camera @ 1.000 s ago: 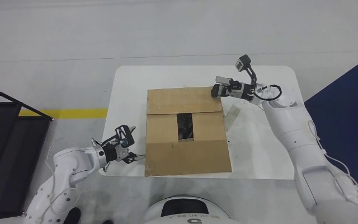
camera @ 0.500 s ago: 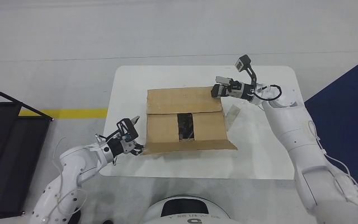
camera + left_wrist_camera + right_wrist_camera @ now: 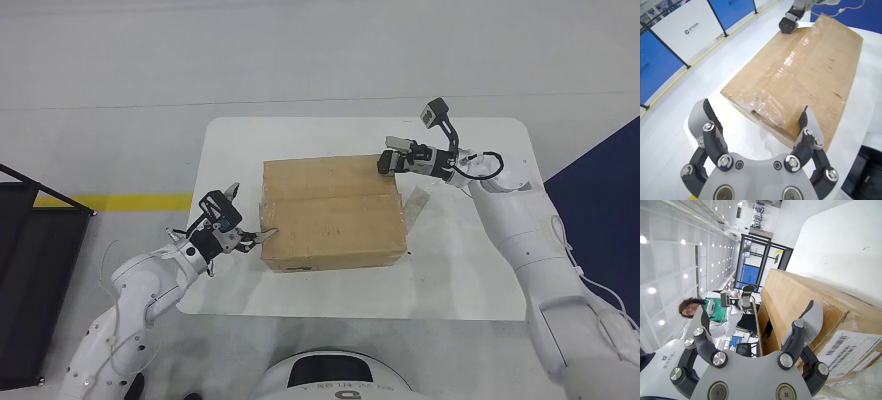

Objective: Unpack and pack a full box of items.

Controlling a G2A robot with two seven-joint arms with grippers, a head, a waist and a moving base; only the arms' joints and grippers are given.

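Top view: cardboard box (image 3: 333, 212) looks stiff, probably heavy, tape-slick; hold its edges. Left gripper (image 3: 755, 105) spread beside it, right gripper (image 3: 386, 161) spread at its corner

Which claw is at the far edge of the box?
The right claw, at the box's far right corner; the left claw is by its left end.

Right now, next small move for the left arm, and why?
Probably lower the left gripper onto the box by its seam to hold the top flat: the near flap is still partly raised, the gripper is open off the box's end, the right gripper at the far corner.
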